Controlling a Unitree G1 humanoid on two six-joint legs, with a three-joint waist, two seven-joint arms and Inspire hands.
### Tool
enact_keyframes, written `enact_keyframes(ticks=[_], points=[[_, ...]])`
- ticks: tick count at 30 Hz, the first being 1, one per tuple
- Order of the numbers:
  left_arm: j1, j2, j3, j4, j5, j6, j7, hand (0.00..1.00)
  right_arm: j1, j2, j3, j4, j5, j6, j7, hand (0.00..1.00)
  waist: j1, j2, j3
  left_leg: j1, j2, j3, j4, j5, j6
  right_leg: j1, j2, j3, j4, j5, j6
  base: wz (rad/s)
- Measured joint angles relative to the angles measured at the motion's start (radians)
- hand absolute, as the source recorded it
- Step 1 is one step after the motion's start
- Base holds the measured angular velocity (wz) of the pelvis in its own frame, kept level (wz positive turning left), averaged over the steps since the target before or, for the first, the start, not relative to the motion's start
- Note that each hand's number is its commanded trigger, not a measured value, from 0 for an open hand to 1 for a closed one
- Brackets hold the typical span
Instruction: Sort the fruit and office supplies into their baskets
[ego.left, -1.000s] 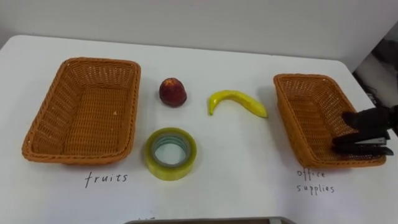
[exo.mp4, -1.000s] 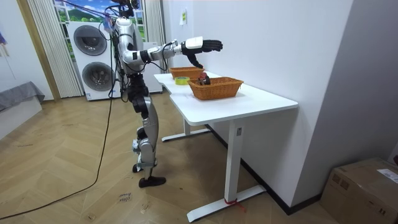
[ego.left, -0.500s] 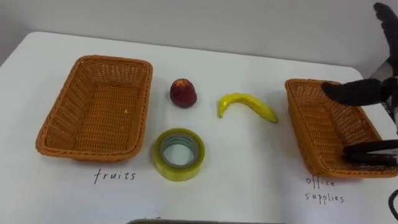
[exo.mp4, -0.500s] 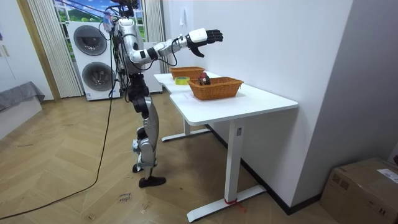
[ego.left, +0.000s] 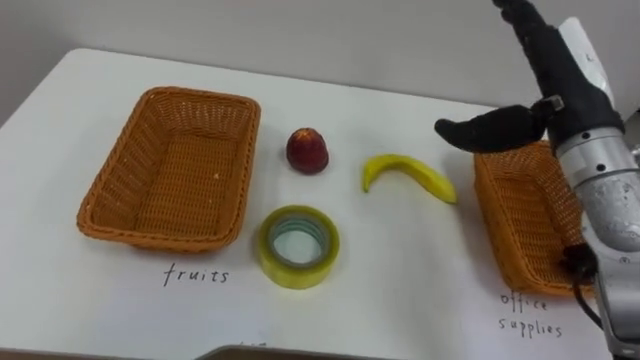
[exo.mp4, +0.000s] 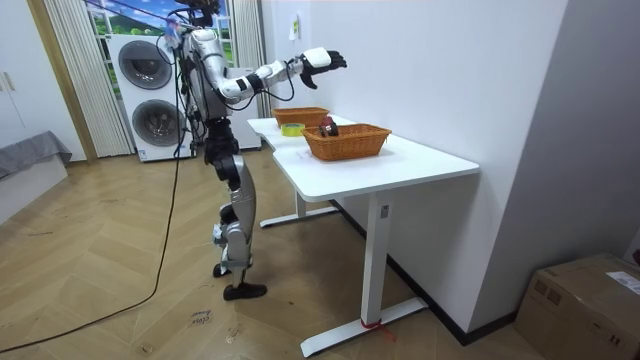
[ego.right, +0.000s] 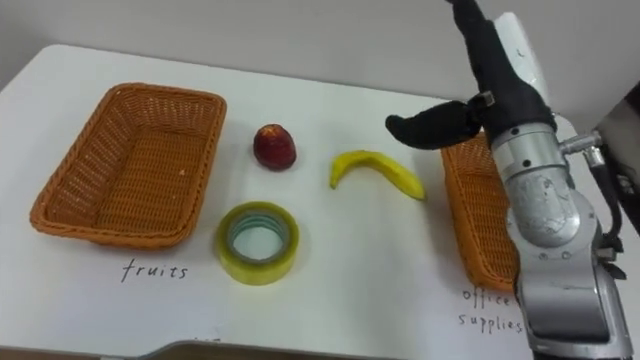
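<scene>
Right hand hangs high over the office supplies basket, fingers straight, thumb out, nothing in it, so it looks free to reach for the next item. The red fruit, banana and tape roll lie unsorted on the tabletop between the baskets, spaced apart for an easy pick. The fruits basket waits empty on the left.

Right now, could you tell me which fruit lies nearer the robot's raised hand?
The yellow banana, lying toward the right hand; the red fruit sits farther left, beside the left basket.
</scene>
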Motion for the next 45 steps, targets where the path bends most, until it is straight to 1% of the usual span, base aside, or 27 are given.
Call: enact_keyframes(ticks=[4,5,10,11,12,13,17,21,26,29,35,40,45], points=[[0.003,0.002,-0.016,-0.036,0.0,0.012,0.004,0.0,0.0,0.009,0.041,0.0,0.022,0.003,0.015,0.0,0.019,-0.001,0.0002,-0.004,-0.002,-0.003,0.002,0.0,0.001,-0.001,-0.002,-0.016,0.0,0.0,0.0,0.01],[-0.001,0.002,-0.023,-0.04,-0.001,0.014,0.003,0.0,0.0,0.01,0.056,0.0,0.034,0.008,0.017,0.0,0.024,-0.001,0.0001,-0.006,-0.002,-0.006,0.002,0.0,0.001,-0.001,-0.004,-0.028,0.0,0.0,0.0,0.07],[-0.003,0.002,-0.035,-0.044,0.001,0.016,0.004,0.0,0.0,0.019,0.096,0.002,0.108,0.013,0.043,0.0,0.041,0.001,0.0008,-0.012,-0.002,-0.018,0.004,0.001,0.002,-0.002,-0.004,-0.036,-0.001,0.0,0.0,0.07],[-0.003,0.001,-0.036,-0.044,0.0,0.016,0.005,0.0,0.0,0.026,0.107,0.003,0.113,0.016,0.054,0.0,0.05,0.001,0.0011,-0.014,-0.002,-0.017,0.003,0.001,0.002,-0.004,-0.004,-0.031,-0.001,0.0,0.0,0.0],[-0.003,0.0,-0.039,-0.046,0.0,0.018,0.005,0.0,0.0,0.041,0.118,0.003,0.112,0.021,0.061,0.0,0.054,0.002,0.0014,-0.015,-0.002,-0.017,0.003,0.001,0.002,-0.005,-0.003,-0.028,-0.002,0.0,0.0,0.0],[-0.003,-0.001,-0.041,-0.047,0.0,0.019,0.005,0.0,0.001,0.047,0.126,0.004,0.112,0.022,0.063,0.0,0.056,0.002,0.0018,-0.015,-0.002,-0.017,0.003,0.001,0.002,-0.005,-0.003,-0.028,-0.003,0.0,0.0,0.0],[-0.004,-0.004,-0.055,-0.042,0.0,0.019,0.016,0.0,0.001,0.093,0.173,0.011,0.113,0.031,0.086,0.0,0.064,0.008,0.0023,-0.017,-0.003,-0.018,0.001,0.001,0.002,-0.005,-0.003,-0.028,-0.005,0.0,0.0,0.0],[-0.004,-0.016,-0.055,-0.041,-0.001,0.019,0.017,0.0,0.001,0.127,0.18,0.023,0.114,0.031,0.101,0.0,0.079,0.017,-0.0017,-0.019,-0.005,-0.018,-0.002,0.002,0.003,-0.004,-0.004,-0.029,-0.014,0.0,0.0,0.0],[-0.008,-0.028,-0.055,-0.042,0.0,0.02,0.018,0.0,0.001,0.128,0.189,0.043,0.114,0.033,0.102,0.0,0.086,0.03,0.0012,-0.022,-0.005,-0.019,-0.002,0.002,0.003,-0.006,-0.003,-0.03,-0.017,0.0,0.0,0.0],[-0.008,-0.034,-0.055,-0.042,-0.001,0.022,0.018,0.0,0.001,0.125,0.2,0.046,0.118,0.033,0.102,0.0,0.089,0.04,-0.0004,-0.022,-0.004,-0.019,-0.002,0.002,0.003,-0.007,-0.003,-0.029,-0.017,0.0,0.0,0.0],[-0.012,-0.033,-0.056,-0.042,-0.001,0.037,0.028,0.0,0.001,0.124,0.216,0.077,0.132,0.044,0.103,0.0,0.089,0.038,-0.003,-0.022,-0.004,-0.019,0.0,0.002,0.002,-0.006,-0.003,-0.028,-0.016,0.0,0.0,0.0],[-0.015,-0.034,-0.056,-0.042,-0.001,0.04,0.04,0.0,0.001,0.124,0.217,0.078,0.132,0.054,0.103,0.0,0.089,0.037,-0.0042,-0.022,-0.004,-0.019,0.001,0.002,0.002,-0.006,-0.003,-0.027,-0.016,0.0,0.0,0.0],[-0.017,-0.034,-0.056,-0.042,-0.001,0.041,0.042,0.0,0.001,0.124,0.238,0.079,0.132,0.064,0.103,0.0,0.089,0.037,-0.004,-0.022,-0.004,-0.019,0.001,0.002,0.002,-0.006,-0.003,-0.027,-0.016,0.0,0.0,0.0]])
